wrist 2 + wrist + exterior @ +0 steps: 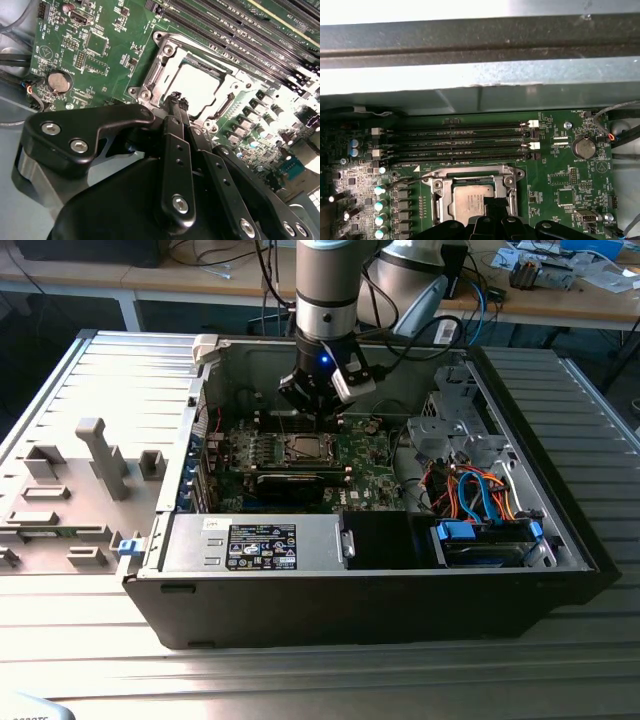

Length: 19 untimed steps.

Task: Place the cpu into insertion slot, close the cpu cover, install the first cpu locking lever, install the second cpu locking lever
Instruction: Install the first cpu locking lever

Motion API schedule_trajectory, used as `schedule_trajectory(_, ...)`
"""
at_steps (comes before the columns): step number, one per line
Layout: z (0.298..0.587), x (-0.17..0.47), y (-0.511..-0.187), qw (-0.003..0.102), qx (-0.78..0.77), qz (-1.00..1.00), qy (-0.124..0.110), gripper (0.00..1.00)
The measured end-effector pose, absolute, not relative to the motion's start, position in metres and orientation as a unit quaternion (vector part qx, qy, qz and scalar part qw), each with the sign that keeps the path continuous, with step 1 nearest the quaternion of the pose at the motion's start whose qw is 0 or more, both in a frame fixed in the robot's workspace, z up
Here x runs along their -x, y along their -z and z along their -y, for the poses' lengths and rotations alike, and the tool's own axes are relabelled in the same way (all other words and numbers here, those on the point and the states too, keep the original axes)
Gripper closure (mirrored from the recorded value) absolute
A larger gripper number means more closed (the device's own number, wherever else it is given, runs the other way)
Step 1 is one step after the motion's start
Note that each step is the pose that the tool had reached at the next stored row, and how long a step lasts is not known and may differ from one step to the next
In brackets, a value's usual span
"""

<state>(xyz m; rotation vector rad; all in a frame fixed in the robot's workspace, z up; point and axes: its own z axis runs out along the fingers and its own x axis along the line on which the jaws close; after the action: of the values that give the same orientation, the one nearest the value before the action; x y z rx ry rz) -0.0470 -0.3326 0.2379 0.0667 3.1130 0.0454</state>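
You have an open computer case (560,540) lying on its side on a ribbed metal table (300,680), with the arm (327,290) reaching down into it from above. A silver-grey power supply (260,543) sits along the case's near wall, and blue and orange cables (480,490) bunch toward the exterior view's right.

The motherboard (360,455) covers the case floor. In the first wrist view you see its four long memory slots (460,142) running side by side just beyond the socket, and a coin battery (583,147) off to one side.

The slot (472,192) sits near the board's middle, ringed by its silver frame. The cpu (197,85) already lies flat inside it, silver face up, square to the frame. The cover (165,65) looks closed down around the chip, its window showing the metal face, though you cannot tell from these views whether either locking lever is latched.

Your gripper (177,100) hangs directly over the socket's edge, fingertips pointing down at the frame beside the chip. The fingers (172,135) stand pressed close together with almost no gap, and they hold nothing. So the task's parts lie straight below and just ahead of the tips, the socket's sides running parallel to the memory slots.
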Motion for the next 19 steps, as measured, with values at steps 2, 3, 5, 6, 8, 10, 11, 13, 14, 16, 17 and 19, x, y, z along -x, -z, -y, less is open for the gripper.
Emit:
schedule_trajectory(2, 0.333, 0.047, -0.238, 0.014, -0.019, -1.0, -0.015, 0.89)
schedule_trajectory(3, 0.333, 0.047, -0.238, 0.013, -0.017, -1.0, -0.015, 0.89)
schedule_trajectory(5, 0.333, 0.047, -0.238, 0.003, -0.013, -1.0, -0.014, 0.89)
schedule_trajectory(6, 0.333, 0.047, -0.238, 0.0, -0.012, -1.0, -0.014, 0.89)
schedule_trajectory(8, 0.333, 0.047, -0.239, -0.001, -0.01, -1.0, -0.014, 0.89)
schedule_trajectory(10, 0.333, 0.047, -0.24, -0.001, -0.009, -1.0, -0.014, 0.89)
schedule_trajectory(11, 0.333, 0.047, -0.242, -0.001, -0.008, -1.0, -0.015, 0.89)
schedule_trajectory(13, 0.333, 0.048, -0.251, 0.0, -0.007, -1.0, -0.015, 0.89)
schedule_trajectory(14, 0.333, 0.049, -0.252, 0.0, -0.007, -1.0, -0.015, 0.89)
schedule_trajectory(16, 0.333, 0.053, -0.253, 0.0, -0.006, -1.0, -0.015, 0.89)
schedule_trajectory(17, 0.333, 0.055, -0.253, 0.0, -0.006, -1.0, -0.016, 0.89)
schedule_trajectory(19, 0.333, 0.061, -0.253, 0.0, -0.006, -1.0, -0.017, 0.89)
